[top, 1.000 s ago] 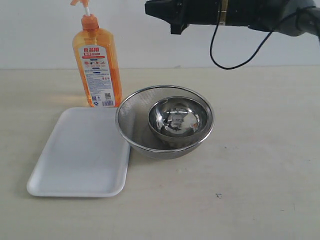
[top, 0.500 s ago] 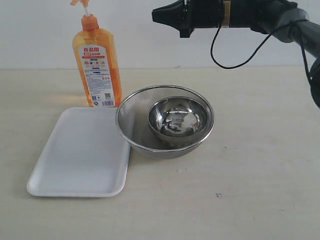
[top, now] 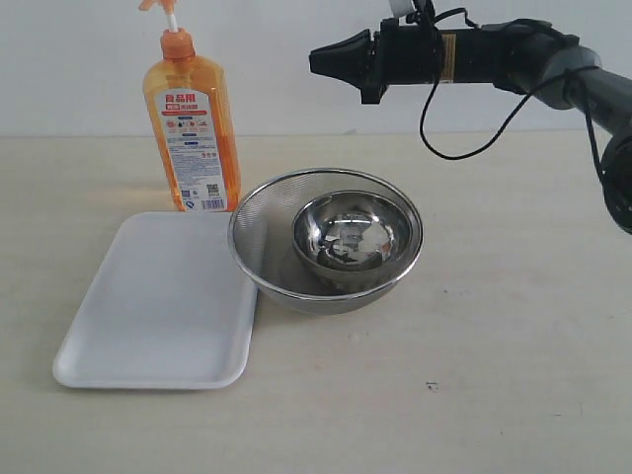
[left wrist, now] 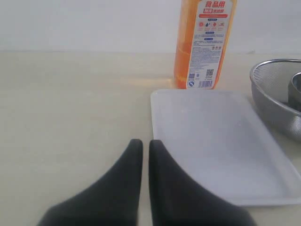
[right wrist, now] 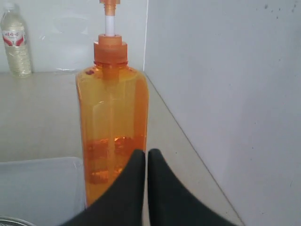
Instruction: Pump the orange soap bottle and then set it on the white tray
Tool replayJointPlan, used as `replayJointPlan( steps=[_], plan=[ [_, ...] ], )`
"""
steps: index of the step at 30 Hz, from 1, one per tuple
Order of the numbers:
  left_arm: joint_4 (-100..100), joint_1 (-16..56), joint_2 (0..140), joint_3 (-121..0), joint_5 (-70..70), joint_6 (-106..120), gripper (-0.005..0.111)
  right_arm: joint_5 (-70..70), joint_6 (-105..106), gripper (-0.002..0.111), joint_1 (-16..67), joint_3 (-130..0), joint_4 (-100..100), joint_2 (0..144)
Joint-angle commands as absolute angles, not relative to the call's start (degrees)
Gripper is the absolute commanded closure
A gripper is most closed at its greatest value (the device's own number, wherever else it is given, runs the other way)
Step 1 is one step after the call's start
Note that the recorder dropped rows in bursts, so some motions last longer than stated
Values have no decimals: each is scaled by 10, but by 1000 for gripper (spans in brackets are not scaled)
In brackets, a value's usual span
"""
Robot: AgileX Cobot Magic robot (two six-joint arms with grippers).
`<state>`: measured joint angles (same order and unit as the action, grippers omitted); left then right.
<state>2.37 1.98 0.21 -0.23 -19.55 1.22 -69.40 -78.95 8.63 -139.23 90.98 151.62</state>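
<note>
Pump step, not yet begun: your right gripper (top: 318,61) hangs high, fingers clenched and empty, pointing at the orange soap bottle (top: 191,128), upright on the surface just behind the white tray (top: 158,296). Left gripper (left wrist: 142,147) is clenched too. Next, I'd say: climb above the pump head (top: 150,5) and press down.

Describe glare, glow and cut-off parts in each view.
Exterior view: the steel bowl mirrors bright light, and the orange soap bottle has its pump head clipped at the top edge. Left wrist view: light through the bottle throws an orange glow on the table; the white tray looks pale. Right wrist view: the right gripper is a black silhouette.
</note>
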Motion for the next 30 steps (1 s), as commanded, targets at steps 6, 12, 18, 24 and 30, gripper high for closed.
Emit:
replayJointPlan(
  steps=[6, 12, 18, 24, 30],
  plan=[
    [23, 18, 0, 0, -195, 9, 102, -700, -851, 108, 124, -1396, 929, 1514],
    [23, 18, 0, 0, -194, 9, 102, -700, -901, 108, 135, -1396, 920, 1514],
    [23, 18, 0, 0, -194, 9, 102, -700, -911, 108, 135, -1396, 914, 1514],
    [23, 18, 0, 0, -194, 9, 102, -700, -911, 108, 135, -1396, 919, 1514],
    [23, 18, 0, 0, -194, 9, 102, -700, -917, 108, 135, -1396, 919, 1514]
  ],
)
